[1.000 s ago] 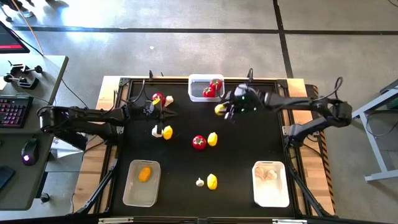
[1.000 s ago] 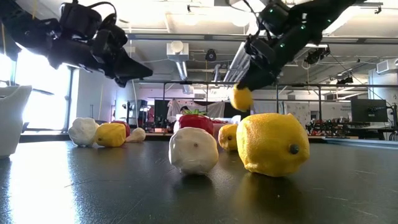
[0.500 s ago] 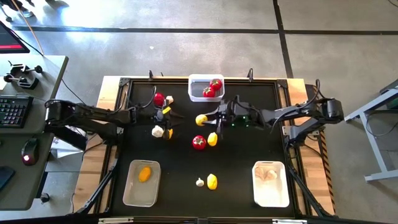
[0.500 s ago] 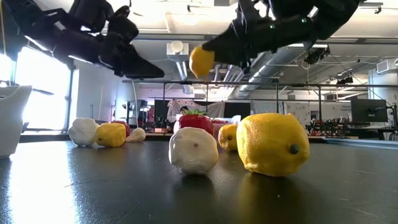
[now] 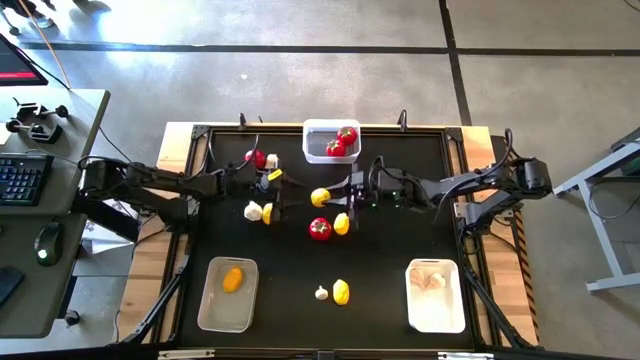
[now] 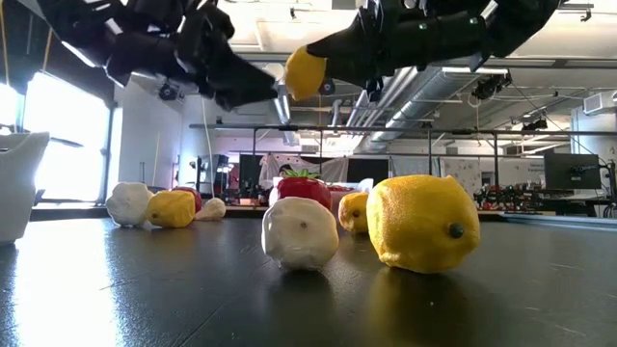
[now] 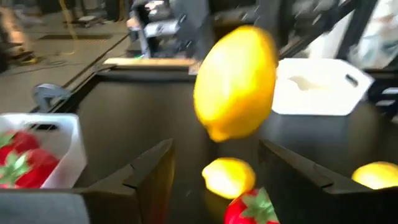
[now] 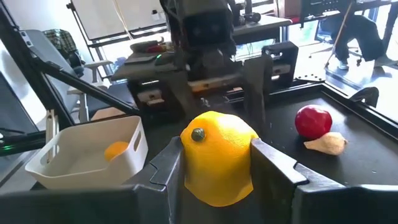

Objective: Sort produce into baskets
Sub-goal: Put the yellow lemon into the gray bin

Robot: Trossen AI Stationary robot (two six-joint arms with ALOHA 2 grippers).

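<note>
My right gripper (image 5: 338, 193) is shut on a yellow lemon (image 5: 321, 196), high above the table's middle. My left gripper (image 7: 214, 158) stands open just left of that lemon (image 7: 236, 81) and points at it; its fingers are apart from it. Loose on the table lie a tomato (image 5: 319, 229), lemons (image 5: 342, 223) (image 5: 341, 291) (image 5: 268, 213), garlic bulbs (image 5: 253, 210) (image 5: 321, 293), and a tomato with garlic (image 5: 258, 158). The clear basket (image 5: 312, 150) holds tomatoes, the left basket (image 5: 214, 305) a lemon, and the white basket (image 5: 440, 312) garlic. My right gripper pinches the lemon's two opposite sides (image 8: 245, 155) between its two fingers (image 8: 273, 165). The fingers lie about level and come from the table's right side. The lemon is lifted clear of the table (image 6: 305, 72) and juts out beyond the fingertips toward my left gripper.
In the low view a big lemon (image 6: 422, 224) and a garlic bulb (image 6: 300, 231) lie close to the near edge. A desk with a keyboard (image 5: 20, 180) and a mouse stands left of the table. The black surface between the near baskets is bare apart from one lemon and one garlic.
My right gripper has carried the lemon from beside the clear basket toward the table's left and has tipped up from slanting down to about level. My left gripper has gone toward the table's right and a little up, toward the lemon, and has opened.
</note>
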